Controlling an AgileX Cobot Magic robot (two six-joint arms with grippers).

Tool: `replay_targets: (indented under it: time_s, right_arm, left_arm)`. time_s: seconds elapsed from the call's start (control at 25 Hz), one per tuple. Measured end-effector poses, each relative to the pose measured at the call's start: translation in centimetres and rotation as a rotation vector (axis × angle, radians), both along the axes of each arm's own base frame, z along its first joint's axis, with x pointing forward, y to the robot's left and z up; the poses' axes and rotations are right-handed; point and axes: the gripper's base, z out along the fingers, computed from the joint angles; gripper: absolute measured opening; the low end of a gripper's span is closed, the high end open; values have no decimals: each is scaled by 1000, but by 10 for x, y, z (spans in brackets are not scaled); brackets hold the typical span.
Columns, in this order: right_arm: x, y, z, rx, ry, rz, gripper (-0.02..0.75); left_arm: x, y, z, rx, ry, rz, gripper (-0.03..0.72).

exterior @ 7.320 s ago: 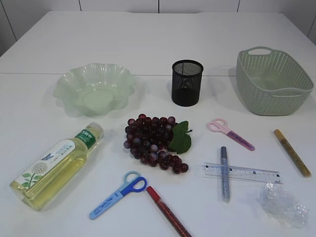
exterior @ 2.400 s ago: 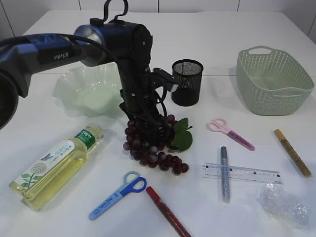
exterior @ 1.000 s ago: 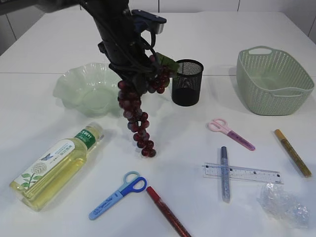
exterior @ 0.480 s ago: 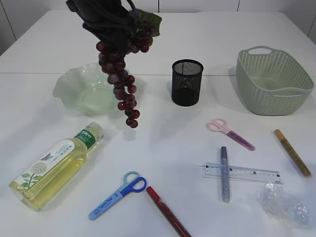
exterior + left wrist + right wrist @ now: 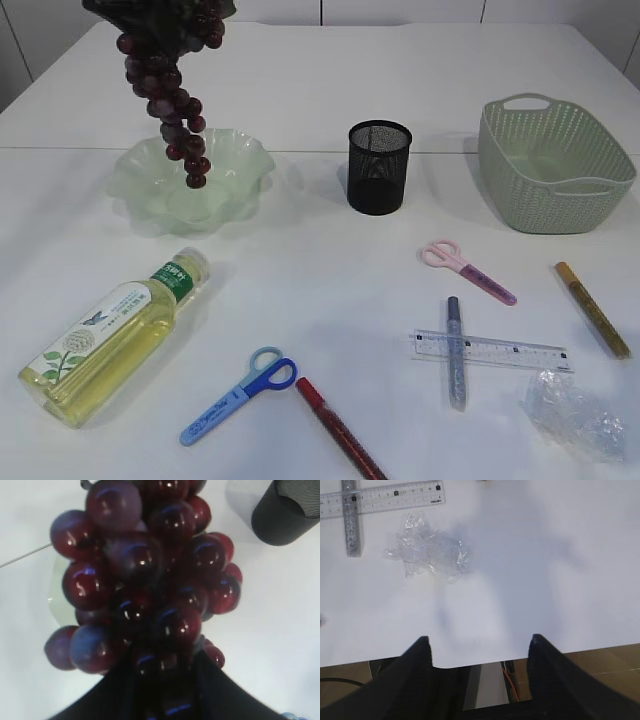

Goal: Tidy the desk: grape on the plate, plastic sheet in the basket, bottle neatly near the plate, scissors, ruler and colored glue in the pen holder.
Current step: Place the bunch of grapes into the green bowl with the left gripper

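White table (image 5: pixel 330 300) carries a green plate (image 5: pixel 140 170), a black mesh pen holder (image 5: pixel 380 167) and a green basket (image 5: pixel 555 165); plate and basket look empty, the holder's inside is hard to read. Grapes (image 5: pixel 170 100) hang in the air over the plate, clamped in the left gripper (image 5: pixel 160 680). Right gripper (image 5: pixel 477 647) stands apart, empty, near the crumpled plastic sheet (image 5: pixel 427 555) below the ruler (image 5: pixel 385 500).

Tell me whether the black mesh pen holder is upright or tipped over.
Upright. The black mesh pen holder stands on its base on the white table, its open rim facing up.
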Motion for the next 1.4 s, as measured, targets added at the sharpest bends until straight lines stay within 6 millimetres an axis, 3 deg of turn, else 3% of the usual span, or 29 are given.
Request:
replay_targets:
  time_s: [0.24, 0.56, 0.96, 1.4]
  right_arm:
    - [0, 0, 0, 0, 0, 0, 475]
    - [0, 0, 0, 0, 0, 0, 475]
    - [0, 0, 0, 2, 0, 0, 475]
    - [0, 0, 0, 3, 0, 0, 475]
  left_arm:
    - [12, 20, 4, 21, -79, 49, 177]
    - [26, 21, 4, 38, -204, 51, 177]
    - [62, 13, -72, 31, -107, 113, 178]
    - [77, 19, -106, 26, -77, 158, 180]
